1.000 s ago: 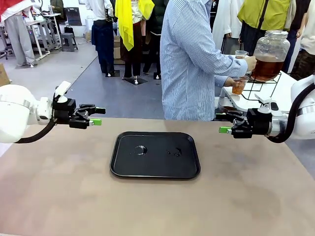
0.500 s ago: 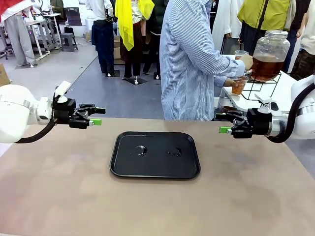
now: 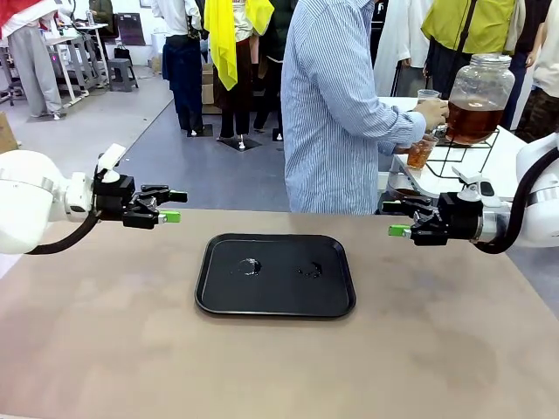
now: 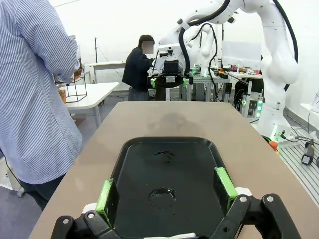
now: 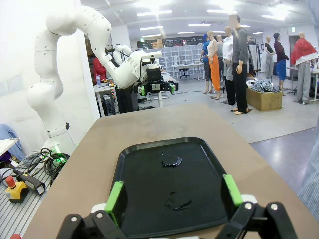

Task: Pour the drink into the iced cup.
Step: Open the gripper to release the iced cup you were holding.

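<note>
Both the left end effector (image 3: 171, 206) and right end effector (image 3: 399, 220) hover spread and empty at the worktop (image 3: 105, 349) sides, best waiting while the person (image 3: 336, 105) fills a cup (image 3: 421, 153) beyond the far edge.

Open left gripper (image 4: 167, 191) over black tray (image 4: 130, 149) with two wet patches (image 4: 162, 196), tan table (image 4: 239, 134) beyond, striped-shirted person (image 4: 35, 94) at left edge, right gripper (image 4: 171, 81) facing from far end, jaws apart.
</note>
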`<action>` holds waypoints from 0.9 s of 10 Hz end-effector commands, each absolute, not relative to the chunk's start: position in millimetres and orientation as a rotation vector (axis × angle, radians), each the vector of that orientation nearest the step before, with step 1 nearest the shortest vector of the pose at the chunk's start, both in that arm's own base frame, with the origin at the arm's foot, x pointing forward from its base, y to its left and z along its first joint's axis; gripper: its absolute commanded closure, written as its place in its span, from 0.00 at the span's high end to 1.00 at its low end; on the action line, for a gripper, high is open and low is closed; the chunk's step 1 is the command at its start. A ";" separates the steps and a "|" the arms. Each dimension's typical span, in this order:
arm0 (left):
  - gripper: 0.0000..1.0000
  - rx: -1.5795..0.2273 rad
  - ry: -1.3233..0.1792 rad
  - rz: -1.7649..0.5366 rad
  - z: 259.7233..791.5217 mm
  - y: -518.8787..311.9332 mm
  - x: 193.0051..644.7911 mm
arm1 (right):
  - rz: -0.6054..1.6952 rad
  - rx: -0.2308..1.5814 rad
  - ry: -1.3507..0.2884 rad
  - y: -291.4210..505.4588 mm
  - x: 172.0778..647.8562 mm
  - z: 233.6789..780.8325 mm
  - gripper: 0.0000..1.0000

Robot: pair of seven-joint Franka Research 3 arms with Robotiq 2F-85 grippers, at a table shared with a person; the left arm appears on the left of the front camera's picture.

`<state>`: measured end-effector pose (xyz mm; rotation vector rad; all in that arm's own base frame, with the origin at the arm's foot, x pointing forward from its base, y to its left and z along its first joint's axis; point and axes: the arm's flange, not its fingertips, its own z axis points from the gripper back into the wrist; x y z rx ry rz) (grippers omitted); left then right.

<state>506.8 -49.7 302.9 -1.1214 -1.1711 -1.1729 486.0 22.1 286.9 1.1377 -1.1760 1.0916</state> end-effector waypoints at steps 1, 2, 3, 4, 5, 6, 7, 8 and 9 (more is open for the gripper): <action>1.00 -1.119 -1.173 -1.175 304.1 -50.3 507.7 | 1.099 1.135 -1.177 23.8 487.8 289.7 1.00; 1.00 -1.119 -1.173 -1.175 304.1 -50.3 507.7 | 1.099 1.135 -1.177 23.8 487.8 289.7 1.00; 1.00 -1.119 -1.173 -1.175 304.1 -50.3 507.7 | 1.099 1.135 -1.177 23.8 487.8 289.7 1.00; 1.00 -1.119 -1.173 -1.175 304.1 -50.3 507.7 | 1.099 1.135 -1.177 23.8 487.8 289.7 1.00; 1.00 -1.119 -1.173 -1.175 304.1 -50.3 507.7 | 1.099 1.135 -1.177 23.8 487.8 289.7 1.00; 1.00 -1.119 -1.173 -1.175 304.1 -50.3 507.7 | 1.099 1.135 -1.177 23.8 487.8 289.7 1.00; 1.00 -1.119 -1.173 -1.175 304.1 -50.3 507.7 | 1.099 1.135 -1.177 23.8 487.8 289.7 1.00; 1.00 -1.119 -1.173 -1.175 304.1 -50.3 507.7 | 1.099 1.135 -1.177 23.8 487.8 289.7 1.00; 1.00 -1.119 -1.173 -1.175 304.1 -50.3 507.7 | 1.099 1.135 -1.177 23.8 487.8 289.7 1.00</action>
